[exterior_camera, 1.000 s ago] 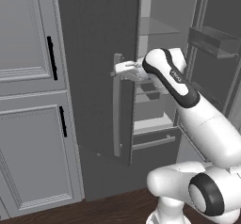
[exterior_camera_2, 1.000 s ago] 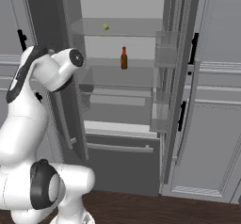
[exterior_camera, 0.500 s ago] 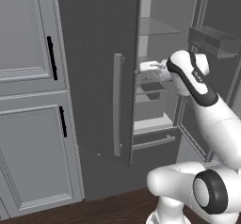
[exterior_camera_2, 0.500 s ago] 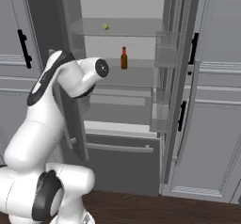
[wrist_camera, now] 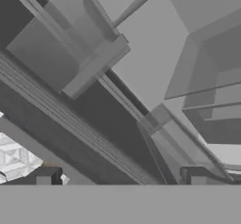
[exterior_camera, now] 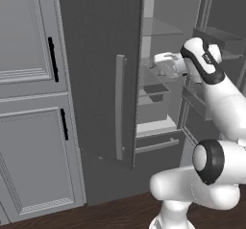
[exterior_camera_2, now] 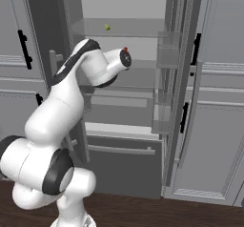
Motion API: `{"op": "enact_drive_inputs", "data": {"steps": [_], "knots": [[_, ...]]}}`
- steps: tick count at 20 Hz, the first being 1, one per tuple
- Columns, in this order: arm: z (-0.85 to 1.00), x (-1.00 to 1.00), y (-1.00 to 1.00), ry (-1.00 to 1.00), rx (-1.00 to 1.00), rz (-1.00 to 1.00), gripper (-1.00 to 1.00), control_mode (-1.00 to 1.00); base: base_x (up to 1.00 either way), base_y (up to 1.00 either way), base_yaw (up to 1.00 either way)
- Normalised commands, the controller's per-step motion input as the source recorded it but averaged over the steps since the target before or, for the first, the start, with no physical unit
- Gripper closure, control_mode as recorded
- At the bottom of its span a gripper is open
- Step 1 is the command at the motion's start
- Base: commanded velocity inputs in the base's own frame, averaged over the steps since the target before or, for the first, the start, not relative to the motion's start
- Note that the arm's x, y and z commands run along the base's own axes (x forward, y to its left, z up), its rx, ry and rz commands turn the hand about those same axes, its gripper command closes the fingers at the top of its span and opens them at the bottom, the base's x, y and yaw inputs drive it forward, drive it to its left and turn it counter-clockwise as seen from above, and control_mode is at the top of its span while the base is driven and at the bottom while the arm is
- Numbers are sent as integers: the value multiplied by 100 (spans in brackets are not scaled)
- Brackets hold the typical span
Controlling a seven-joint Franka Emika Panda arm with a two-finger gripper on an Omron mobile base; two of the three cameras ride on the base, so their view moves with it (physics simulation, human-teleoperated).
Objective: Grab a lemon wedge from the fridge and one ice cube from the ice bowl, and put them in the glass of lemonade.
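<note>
The fridge stands with both doors swung open. A tiny yellow-green lemon wedge lies on its upper glass shelf. My gripper is still in front of the fridge opening, one shelf level below the wedge and a little to its right. In the hand view the gripper is open, its dark fingertips far apart with nothing between them, facing tilted glass shelves. The ice bowl and the glass of lemonade are out of view.
The open left door with its long bar handle stands close to the left of my arm. Clear door bins hang on the right door. A bottle's red cap peeks over my wrist. The lower drawer is shut.
My arm has swung right, away from the left door's handle and in front of the fridge opening; the hand now covers most of the bottle in the right base view. The fingers stayed apart.
</note>
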Motion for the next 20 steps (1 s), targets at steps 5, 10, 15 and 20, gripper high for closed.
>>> {"op": "enact_drive_inputs", "data": {"steps": [5, 10, 15, 20], "knots": [[-68, 73, 5, 2, 0, 0, -100, -100, 0, 0, 0], [-52, 44, 43, 0, 0, 0, -100, -100, 0, 0, 0], [-34, 0, 80, 0, 1, 3, -100, -100, 0, 0, 0], [-9, -9, 63, 0, 0, 12, -100, -100, 0, 0, 0]]}}
